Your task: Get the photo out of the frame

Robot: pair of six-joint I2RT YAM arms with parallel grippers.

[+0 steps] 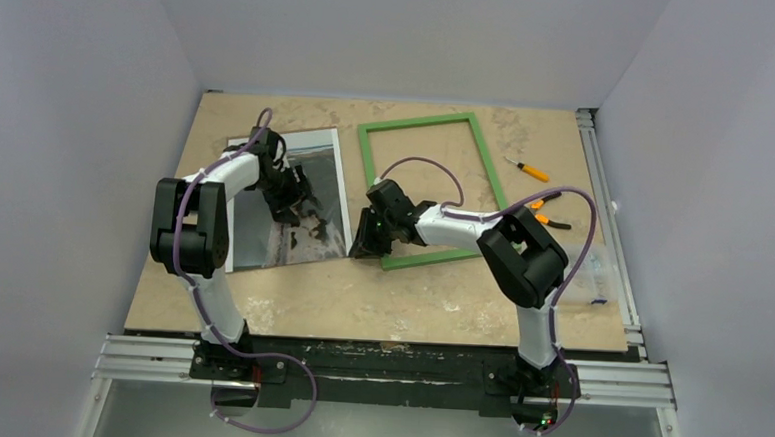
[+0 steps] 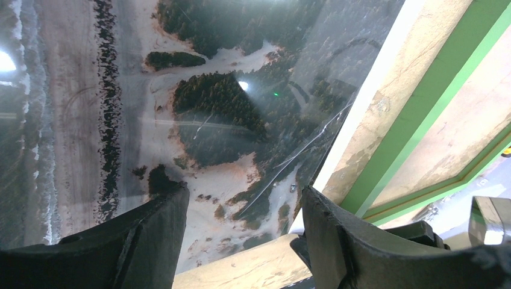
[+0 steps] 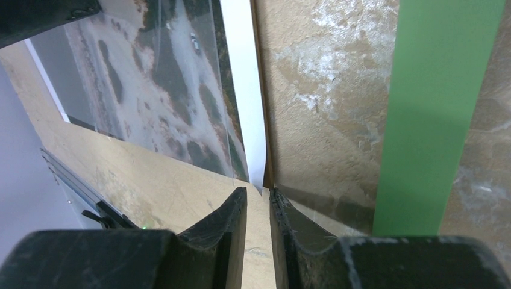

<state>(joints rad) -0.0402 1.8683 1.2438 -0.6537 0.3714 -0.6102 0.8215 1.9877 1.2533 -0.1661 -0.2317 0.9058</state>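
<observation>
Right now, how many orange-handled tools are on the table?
2: a small tool right of the frame, and a two-handled tool nearer, beside the right arm. Others may be hidden.

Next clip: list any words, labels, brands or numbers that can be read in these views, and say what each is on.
None: no text can be read in any view.
The photo shows only a landscape, with no lettering.
The frame is plain green, with no label.
The small orange-handled tool is too small to show any marking.
</observation>
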